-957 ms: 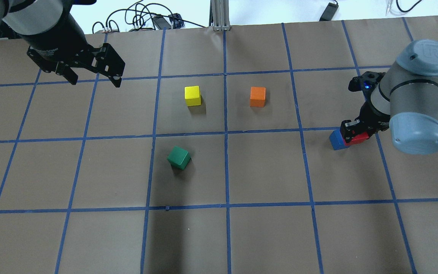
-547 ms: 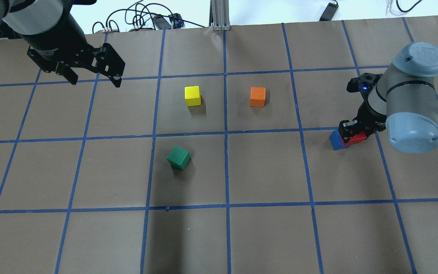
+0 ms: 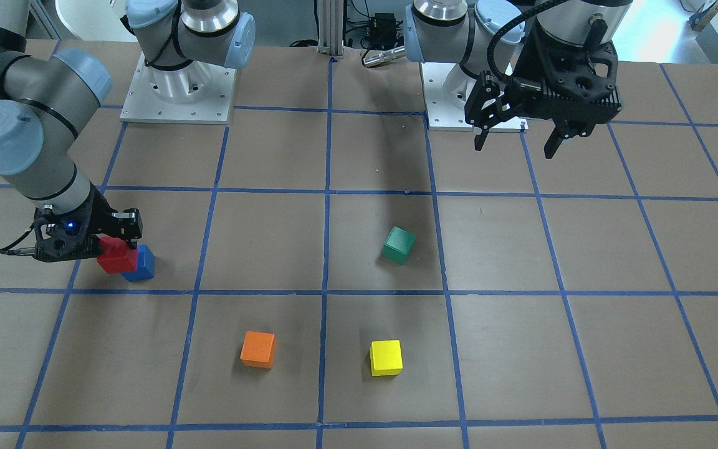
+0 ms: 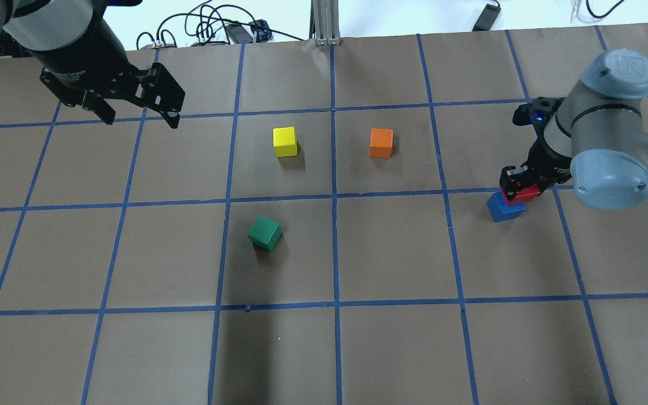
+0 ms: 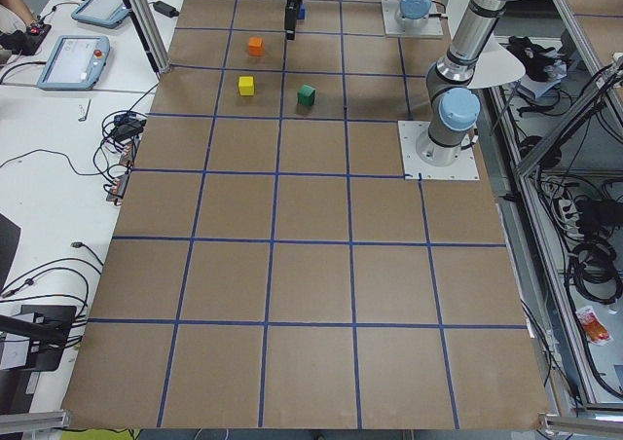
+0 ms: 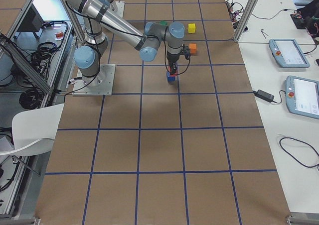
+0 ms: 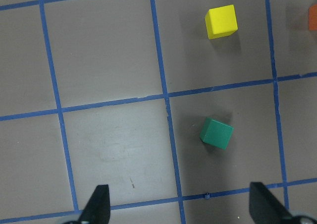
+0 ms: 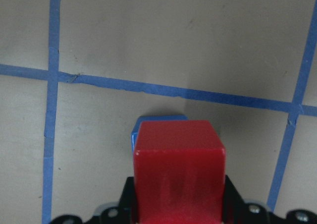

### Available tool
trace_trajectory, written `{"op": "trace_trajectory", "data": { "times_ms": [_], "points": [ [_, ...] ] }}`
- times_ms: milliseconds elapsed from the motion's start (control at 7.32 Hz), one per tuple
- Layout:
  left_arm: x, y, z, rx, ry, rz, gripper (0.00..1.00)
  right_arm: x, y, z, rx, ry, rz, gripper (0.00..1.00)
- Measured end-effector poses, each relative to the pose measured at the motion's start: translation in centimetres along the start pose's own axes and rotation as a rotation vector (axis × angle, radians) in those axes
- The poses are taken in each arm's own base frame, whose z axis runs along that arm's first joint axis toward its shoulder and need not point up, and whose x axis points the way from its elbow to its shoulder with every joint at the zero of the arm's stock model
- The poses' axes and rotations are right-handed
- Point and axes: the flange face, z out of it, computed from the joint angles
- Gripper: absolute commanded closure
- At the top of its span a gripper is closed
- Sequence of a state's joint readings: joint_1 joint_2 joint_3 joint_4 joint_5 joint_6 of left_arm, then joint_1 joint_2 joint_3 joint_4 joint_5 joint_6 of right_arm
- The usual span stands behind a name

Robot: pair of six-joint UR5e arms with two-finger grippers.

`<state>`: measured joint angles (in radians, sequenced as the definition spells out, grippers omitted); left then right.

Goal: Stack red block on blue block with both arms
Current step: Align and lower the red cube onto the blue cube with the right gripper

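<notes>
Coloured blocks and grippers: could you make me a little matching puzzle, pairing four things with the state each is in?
Things:
1. red block
2. blue block
3. green block
4. left gripper

States:
A. open, empty
B. clamped in the right gripper
C. alone, turned askew to the grid lines
D. partly hidden beneath the red block

Pairs: 1-B, 2-D, 3-C, 4-A
</notes>
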<state>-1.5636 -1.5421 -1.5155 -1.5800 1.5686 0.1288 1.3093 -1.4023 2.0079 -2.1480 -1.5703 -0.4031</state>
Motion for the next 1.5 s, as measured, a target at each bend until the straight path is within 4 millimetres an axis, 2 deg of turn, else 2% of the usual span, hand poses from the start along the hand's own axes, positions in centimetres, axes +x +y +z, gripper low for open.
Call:
{"op": "trace_trajectory", "data": {
  "times_ms": [957,1094,1230,1504],
  "points": [
    [0.00,0.02,0.01,0.000,-0.001,0.000,0.00,-0.24,0.02,0.73,-0.023,-0.029,0.001,1.00],
    [-0.01,0.01,-0.01,0.000,-0.001,0.000,0.00,-0.25,0.08,0.80,-0.026,-0.029,0.001,0.88],
    [-0.01,0.01,-0.01,0.000,-0.001,0.000,0.00,-0.26,0.11,0.85,-0.028,-0.029,0.001,0.62],
    [-0.01,0.01,-0.02,0.000,-0.001,0.000,0.00,-0.25,0.11,0.86,-0.027,-0.028,0.000,0.23]
  ]
}}
